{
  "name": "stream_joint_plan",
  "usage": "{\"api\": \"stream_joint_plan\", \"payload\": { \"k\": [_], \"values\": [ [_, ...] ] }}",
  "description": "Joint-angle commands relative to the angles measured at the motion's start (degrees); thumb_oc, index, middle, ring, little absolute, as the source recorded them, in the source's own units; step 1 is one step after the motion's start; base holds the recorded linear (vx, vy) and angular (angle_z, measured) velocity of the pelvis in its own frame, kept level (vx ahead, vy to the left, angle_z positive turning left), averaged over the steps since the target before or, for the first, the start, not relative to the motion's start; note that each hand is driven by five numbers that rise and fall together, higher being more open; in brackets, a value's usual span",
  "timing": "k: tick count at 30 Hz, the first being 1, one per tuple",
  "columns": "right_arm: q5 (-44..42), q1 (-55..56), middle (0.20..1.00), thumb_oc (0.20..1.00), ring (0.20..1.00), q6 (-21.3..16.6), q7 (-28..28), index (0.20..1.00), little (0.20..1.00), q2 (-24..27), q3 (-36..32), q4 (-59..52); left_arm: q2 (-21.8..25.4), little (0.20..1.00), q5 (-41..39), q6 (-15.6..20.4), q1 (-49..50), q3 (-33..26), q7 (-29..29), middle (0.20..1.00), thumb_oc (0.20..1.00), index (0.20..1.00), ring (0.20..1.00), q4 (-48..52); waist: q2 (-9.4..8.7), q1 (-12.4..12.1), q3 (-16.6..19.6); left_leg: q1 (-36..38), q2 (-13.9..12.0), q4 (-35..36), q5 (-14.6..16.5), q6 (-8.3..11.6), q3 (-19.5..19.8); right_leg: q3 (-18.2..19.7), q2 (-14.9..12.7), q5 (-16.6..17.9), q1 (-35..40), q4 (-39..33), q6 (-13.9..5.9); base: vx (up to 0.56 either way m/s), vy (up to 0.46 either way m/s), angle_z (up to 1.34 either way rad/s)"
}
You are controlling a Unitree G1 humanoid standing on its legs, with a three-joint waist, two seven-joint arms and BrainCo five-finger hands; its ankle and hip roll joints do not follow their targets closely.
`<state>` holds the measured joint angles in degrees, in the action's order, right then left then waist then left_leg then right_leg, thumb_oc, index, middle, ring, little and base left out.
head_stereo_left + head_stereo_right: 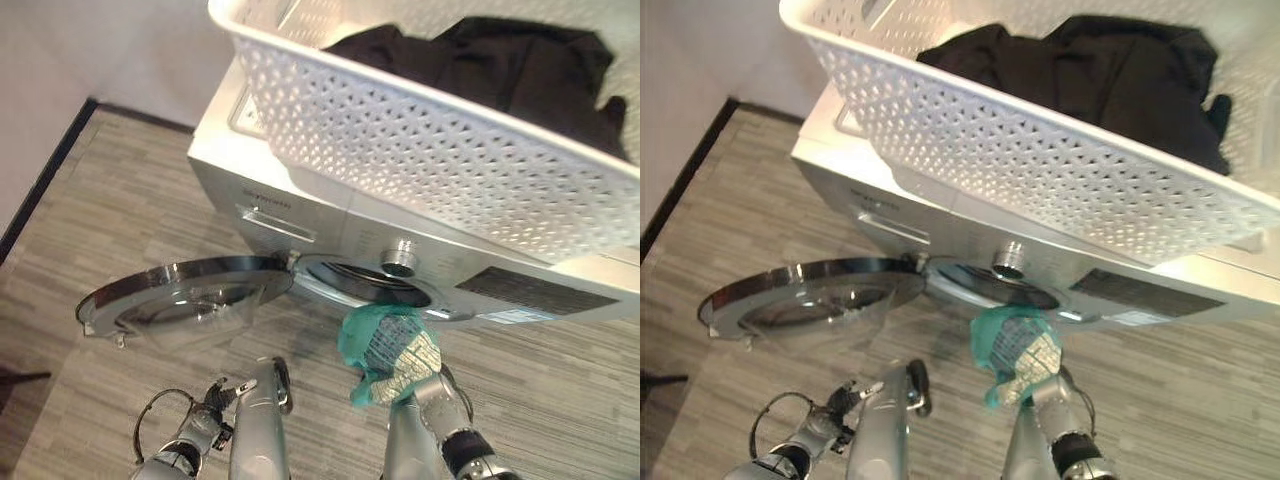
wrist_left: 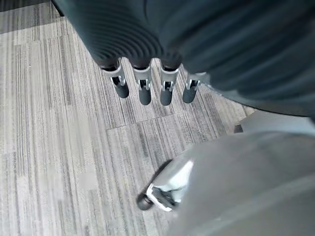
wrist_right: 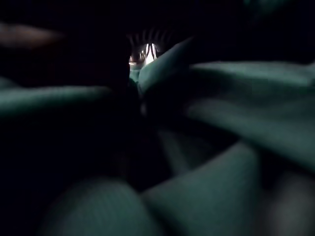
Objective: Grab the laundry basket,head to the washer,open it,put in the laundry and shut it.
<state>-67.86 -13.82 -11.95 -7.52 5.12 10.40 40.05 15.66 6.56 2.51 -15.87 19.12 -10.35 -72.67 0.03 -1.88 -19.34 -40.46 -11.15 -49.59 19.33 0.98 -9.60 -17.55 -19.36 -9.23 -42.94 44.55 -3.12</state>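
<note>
A white perforated laundry basket (image 1: 420,150) stands on top of the silver washer (image 1: 300,215), with black clothing (image 1: 500,65) inside it. The washer's round door (image 1: 180,300) is swung wide open to the left, and the drum opening (image 1: 370,285) is dark. A green garment with a pale patterned patch (image 1: 385,350) is bunched over my right hand (image 1: 440,395), just below and in front of the opening. That green cloth (image 3: 221,123) covers the right wrist view. My left hand (image 1: 212,398) hangs low over the floor with straight fingers (image 2: 142,88), holding nothing.
Grey striped floor (image 1: 120,200) surrounds the washer. A pale wall with a dark skirting board (image 1: 45,170) runs along the left side. The open door juts out over the floor on my left.
</note>
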Motion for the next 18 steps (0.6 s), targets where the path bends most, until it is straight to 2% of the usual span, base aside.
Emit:
{"api": "stream_joint_plan", "payload": {
  "k": [1, 4, 5, 11, 14, 16, 18],
  "values": [
    [-2.00, -0.75, 0.200, 0.200, 0.200, -3.77, -1.09, 0.200, 0.200, -0.32, -1.25, -2.09, -3.88, 1.000, -1.07, -0.84, 4.07, 5.03, -0.83, 1.000, 1.000, 1.000, 1.000, -0.72, 0.88, -1.81, 0.56, 0.60, -0.07, -2.78, 2.14, -0.06, 1.06, 3.71, -4.32, 1.83, 1.35, -0.59, -5.81, 0.00, 0.035, 0.08],
    [-3.00, -5.69, 0.200, 0.200, 0.200, -5.13, -2.84, 0.200, 0.200, -0.07, -3.62, -0.39, -3.76, 1.000, -0.97, -0.80, 4.20, 6.85, -1.12, 1.000, 1.000, 1.000, 1.000, 0.46, 1.85, -3.06, -0.25, -2.70, 0.94, -3.82, 2.38, -0.77, 1.61, 4.04, -4.72, 1.88, -1.27, 0.14, -5.98, 0.00, 0.067, 0.10],
    [-4.01, -10.00, 0.200, 0.200, 0.200, -6.31, -4.11, 0.200, 0.200, 0.77, -6.22, 1.87, -3.67, 1.000, -0.66, -0.53, 4.40, 8.38, -0.92, 1.000, 1.000, 1.000, 1.000, 1.19, 2.70, -3.77, -0.57, -4.50, 1.65, -3.99, 2.51, -1.11, 1.74, 4.09, -5.05, 2.05, -2.99, 0.23, -6.24, 0.02, 0.087, 0.17],
    [-8.30, -20.20, 0.200, 0.200, 0.200, -9.63, -6.84, 0.200, 0.200, 4.35, -14.33, 6.59, -3.81, 1.000, -1.17, -0.56, 4.92, 10.35, -0.54, 1.000, 1.000, 1.000, 1.000, 1.51, 4.23, -4.86, -0.39, -7.78, 3.09, -3.76, 2.52, -1.49, 1.78, 5.31, -5.30, 2.34, -6.17, -0.22, -6.48, 0.03, 0.067, 0.05],
    [-10.99, -29.33, 0.200, 0.200, 0.200, -13.43, -8.44, 0.200, 0.200, 10.39, -20.56, 7.92, -3.80, 1.000, -2.50, -0.29, 5.41, 11.96, 0.05, 1.000, 1.000, 1.000, 1.000, 2.51, 5.79, -5.41, 0.01, -10.45, 4.07, -3.70, 2.65, -1.72, 1.61, 6.66, -5.47, 2.75, -9.19, -0.68, -6.64, 0.04, 0.049, 0.03],
    [-10.26, -35.21, 0.200, 0.200, 0.200, -15.56, -10.23, 0.200, 0.200, 15.23, -21.31, 6.32, -3.15, 1.000, -3.56, -0.09, 5.71, 12.31, -0.23, 1.000, 1.000, 1.000, 1.000, 3.43, 6.71, -5.52, 0.12, -11.95, 4.45, -3.71, 2.61, -1.70, 1.81, 7.91, -5.21, 2.95, -11.18, -0.72, -6.71, 0.01, 0.043, 0.03],
    [-6.70, -38.81, 0.200, 0.200, 0.200, -17.90, -14.33, 0.200, 0.200, 17.60, -20.61, 2.43, -3.23, 1.000, -4.40, -0.23, 5.60, 12.46, -0.34, 1.000, 1.000, 1.000, 1.000, 4.38, 7.15, -5.63, 0.14, -13.45, 4.65, -3.89, 2.45, -1.70, 1.44, 9.06, -4.73, 2.93, -13.28, -0.30, -6.49, 0.02, 0.047, 0.07]
  ]
}}
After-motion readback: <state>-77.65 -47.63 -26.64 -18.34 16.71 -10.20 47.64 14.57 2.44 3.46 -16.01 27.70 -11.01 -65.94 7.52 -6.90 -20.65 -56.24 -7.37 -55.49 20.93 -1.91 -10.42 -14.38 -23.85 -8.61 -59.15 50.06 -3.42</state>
